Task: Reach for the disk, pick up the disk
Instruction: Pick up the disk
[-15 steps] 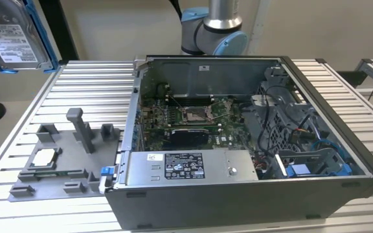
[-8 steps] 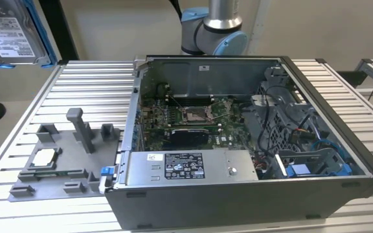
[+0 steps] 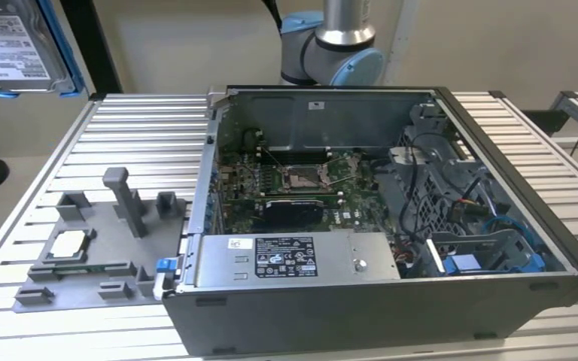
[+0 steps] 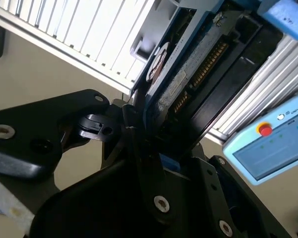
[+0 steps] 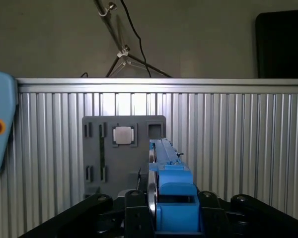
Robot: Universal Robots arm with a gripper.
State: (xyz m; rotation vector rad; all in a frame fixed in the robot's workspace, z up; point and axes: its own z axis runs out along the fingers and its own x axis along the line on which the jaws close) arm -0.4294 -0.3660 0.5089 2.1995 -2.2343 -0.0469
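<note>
I have the disk (image 3: 13,45) up in the air at the top of the exterior view's left, well clear of the table (image 3: 138,128). Its white label faces that camera and the blue frame shows along its edges. It hangs close to upright, tilted a little.

In the first wrist view the disk (image 5: 164,163) is edge-on. The end of its blue frame sits between the black jaws, which bear on it from both sides, so they are closed on the disk. The second wrist view shows the same grip from another angle (the disk (image 4: 181,84) runs away from the camera as a thin slab, with a row of gold contacts along one side). There the black linkages close in around its near end.

Beyond the disk in the first wrist view are the ribbed metal table and a grey fixture plate (image 5: 97,144) lying on it. A small square chip (image 5: 123,135) is seated in a recess of the plate.

In the exterior view the plate (image 3: 78,271) lies on the table just beside the open computer case (image 3: 390,316), on the exterior view's left of it. Inside the case I can see:
- the green motherboard (image 3: 289,180) on the case floor
- the grey labelled power-supply box (image 3: 289,259) along the near wall
- a blue drive bay (image 3: 480,263) toward the exterior view's right

The arm (image 3: 330,41) rises behind the case. A light-blue teach pendant (image 4: 268,148) with a red button shows in both wrist views.
</note>
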